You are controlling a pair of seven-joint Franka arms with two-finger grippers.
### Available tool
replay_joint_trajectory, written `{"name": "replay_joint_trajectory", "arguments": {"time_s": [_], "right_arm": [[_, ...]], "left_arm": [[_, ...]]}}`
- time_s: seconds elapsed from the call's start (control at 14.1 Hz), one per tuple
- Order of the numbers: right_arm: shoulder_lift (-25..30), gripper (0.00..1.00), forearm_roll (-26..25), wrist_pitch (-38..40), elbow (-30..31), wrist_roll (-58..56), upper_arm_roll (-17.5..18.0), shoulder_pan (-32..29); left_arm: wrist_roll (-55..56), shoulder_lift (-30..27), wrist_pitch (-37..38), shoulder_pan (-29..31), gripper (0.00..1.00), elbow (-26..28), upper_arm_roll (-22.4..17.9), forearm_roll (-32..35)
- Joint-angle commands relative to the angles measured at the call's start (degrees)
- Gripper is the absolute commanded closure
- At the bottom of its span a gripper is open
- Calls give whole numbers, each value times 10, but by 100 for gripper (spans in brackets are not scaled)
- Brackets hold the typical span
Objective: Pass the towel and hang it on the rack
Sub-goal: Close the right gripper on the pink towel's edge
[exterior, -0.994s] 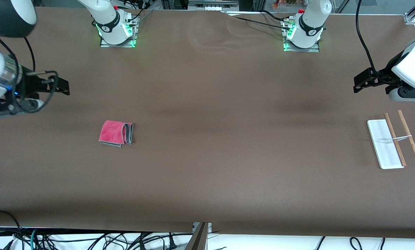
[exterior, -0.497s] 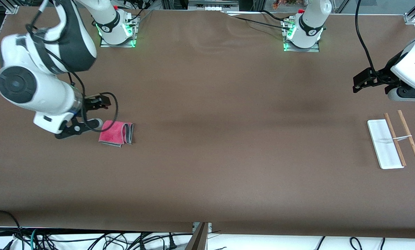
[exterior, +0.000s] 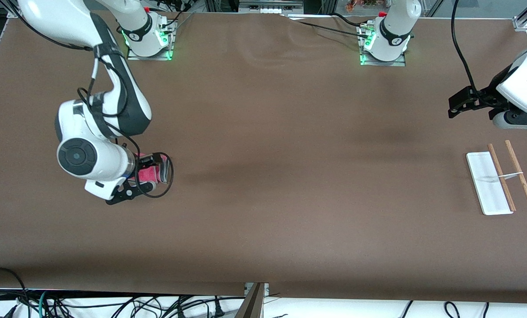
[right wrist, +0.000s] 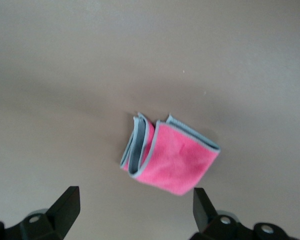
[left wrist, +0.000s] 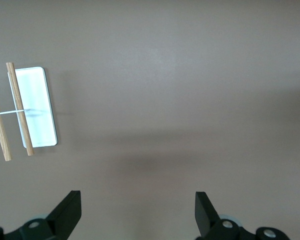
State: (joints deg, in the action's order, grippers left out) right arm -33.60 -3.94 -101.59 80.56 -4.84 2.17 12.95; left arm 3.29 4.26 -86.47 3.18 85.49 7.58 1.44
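Jaws spread wide on both grippers. Right gripper (right wrist: 132, 212) hangs over the folded pink towel (right wrist: 176, 156) lying on the brown table (exterior: 272, 185) toward the right arm's end; left gripper (left wrist: 135, 212) waits over bare table near the rack (exterior: 501, 179) — white base, two wooden rods — at the left arm's end.

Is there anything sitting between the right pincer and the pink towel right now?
Nothing visible. The right pincer hangs open directly over the folded pink fuzzy towel with grey edging, with only bare brown table around the cloth. The left pincer, also open, waits near the white-based rack with two wooden rods.
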Motion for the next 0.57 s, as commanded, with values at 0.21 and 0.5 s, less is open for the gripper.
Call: {"name": "replay_joint_trajectory", "arguments": {"time_s": [0.21,0.5], "right_arm": [[-24,0,0,-85,47,64,0,8],[-50,0,-9,-141,68,122,0,22]], "left_arm": [[3,3,8,3,0,-11,2,-1],[3,3,8,3,0,-11,2,-1]]}}
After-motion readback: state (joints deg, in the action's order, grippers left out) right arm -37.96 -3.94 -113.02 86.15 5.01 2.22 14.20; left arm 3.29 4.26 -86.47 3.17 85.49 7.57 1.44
